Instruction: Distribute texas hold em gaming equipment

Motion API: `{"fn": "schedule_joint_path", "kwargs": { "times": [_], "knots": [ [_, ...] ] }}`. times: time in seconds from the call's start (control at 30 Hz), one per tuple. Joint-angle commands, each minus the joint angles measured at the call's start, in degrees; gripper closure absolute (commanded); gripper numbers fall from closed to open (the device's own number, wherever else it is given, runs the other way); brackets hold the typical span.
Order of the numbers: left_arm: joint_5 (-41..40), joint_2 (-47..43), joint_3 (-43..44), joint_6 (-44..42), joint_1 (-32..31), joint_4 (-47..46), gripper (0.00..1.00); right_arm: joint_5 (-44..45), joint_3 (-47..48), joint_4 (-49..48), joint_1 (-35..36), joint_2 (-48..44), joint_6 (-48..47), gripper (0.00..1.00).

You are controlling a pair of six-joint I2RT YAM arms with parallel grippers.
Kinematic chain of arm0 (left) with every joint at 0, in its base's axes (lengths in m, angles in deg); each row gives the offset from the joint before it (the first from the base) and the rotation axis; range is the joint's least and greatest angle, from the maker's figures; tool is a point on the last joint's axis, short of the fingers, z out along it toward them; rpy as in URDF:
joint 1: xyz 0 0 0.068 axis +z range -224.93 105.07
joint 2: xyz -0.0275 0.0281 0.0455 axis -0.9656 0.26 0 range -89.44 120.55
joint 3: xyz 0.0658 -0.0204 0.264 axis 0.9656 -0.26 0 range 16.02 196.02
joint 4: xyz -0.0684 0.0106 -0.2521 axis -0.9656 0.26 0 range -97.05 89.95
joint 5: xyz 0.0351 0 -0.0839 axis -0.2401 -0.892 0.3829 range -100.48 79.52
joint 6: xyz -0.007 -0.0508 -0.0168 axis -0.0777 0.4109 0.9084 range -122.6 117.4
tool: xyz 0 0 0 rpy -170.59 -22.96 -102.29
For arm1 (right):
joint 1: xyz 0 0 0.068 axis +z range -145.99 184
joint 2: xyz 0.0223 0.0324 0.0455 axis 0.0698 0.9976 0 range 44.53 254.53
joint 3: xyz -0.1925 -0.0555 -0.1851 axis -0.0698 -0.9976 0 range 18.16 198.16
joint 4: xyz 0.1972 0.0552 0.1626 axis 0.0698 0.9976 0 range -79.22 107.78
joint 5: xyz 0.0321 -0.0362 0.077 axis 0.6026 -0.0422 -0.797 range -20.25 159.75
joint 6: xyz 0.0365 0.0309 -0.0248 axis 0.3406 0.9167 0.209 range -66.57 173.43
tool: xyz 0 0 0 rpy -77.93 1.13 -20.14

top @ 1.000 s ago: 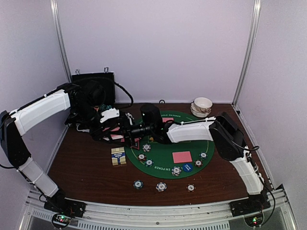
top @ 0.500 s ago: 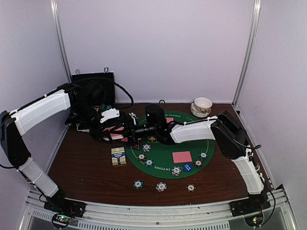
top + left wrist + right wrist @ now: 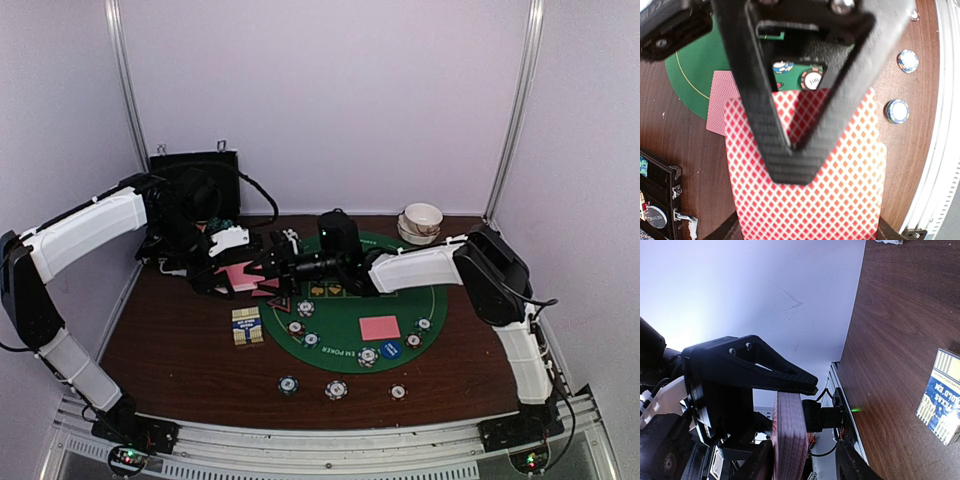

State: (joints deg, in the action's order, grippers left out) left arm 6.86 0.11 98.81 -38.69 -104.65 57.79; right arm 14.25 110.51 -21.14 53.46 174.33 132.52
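My left gripper (image 3: 232,268) is shut on a deck of pink-backed cards (image 3: 810,200), held off the table left of the green mat (image 3: 345,325). My right gripper (image 3: 278,265) reaches in from the right. In the right wrist view it (image 3: 802,462) is open, with the deck (image 3: 789,435) edge-on between its fingers and a gap on one side. Pink cards lie on the mat. Striped poker chips (image 3: 306,308) sit on the mat and in front of it (image 3: 336,389). A black-and-red triangular marker (image 3: 283,302) and a blue disc (image 3: 390,349) lie on the mat.
A blue-and-cream card box (image 3: 246,325) lies left of the mat and shows in the right wrist view (image 3: 942,410). A black hard case (image 3: 195,185) stands at the back left. Stacked white bowls (image 3: 422,220) sit at the back right.
My right arm has drawn back to the right, away from the left gripper. More of the pink cards now shows between the two grippers. The left arm has stayed put.
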Motion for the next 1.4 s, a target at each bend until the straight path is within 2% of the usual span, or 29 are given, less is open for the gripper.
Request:
{"fn": "schedule_joint_path", "kwargs": {
  "times": [0.0, 0.13, 0.6, 1.03, 1.2, 1.3, 1.37],
  "knots": [
    [0.8, -1.6, 0.8, -0.6, 0.1, 0.0, 1.0, -0.6, -1.6, 0.0, -1.1, -3.8, -0.5, 0.58],
    [0.7, -1.5, 0.8, -0.6, 0.1, 0.0, 1.0, -0.7, -3.1, 0.2, -1.3, -5.8, -0.9, 0.6],
    [-0.5, -0.9, 0.7, -0.9, 0.1, 0.1, 1.0, -0.9, -5.6, 1.7, -1.3, -10.0, -1.7, 0.8],
    [-1.6, -0.3, 1.3, -0.9, 0.1, 0.0, 1.0, -2.0, -4.7, 2.1, 0.0, -8.9, -1.3, 0.91],
    [-2.4, -0.1, 1.5, -0.9, 0.1, 0.1, 1.0, -2.4, -4.0, 2.7, 0.2, -8.6, -1.2, 0.92],
    [-2.3, -0.4, 1.4, -0.9, 0.1, 0.0, 1.0, -2.3, -4.3, 3.1, -0.3, -8.8, -1.4, 1.0],
    [-2.4, -0.5, 1.2, -1.0, 0.1, 0.0, 1.0, -2.3, -4.8, 3.5, -1.1, -9.3, -1.7, 1.0]
  ]
}}
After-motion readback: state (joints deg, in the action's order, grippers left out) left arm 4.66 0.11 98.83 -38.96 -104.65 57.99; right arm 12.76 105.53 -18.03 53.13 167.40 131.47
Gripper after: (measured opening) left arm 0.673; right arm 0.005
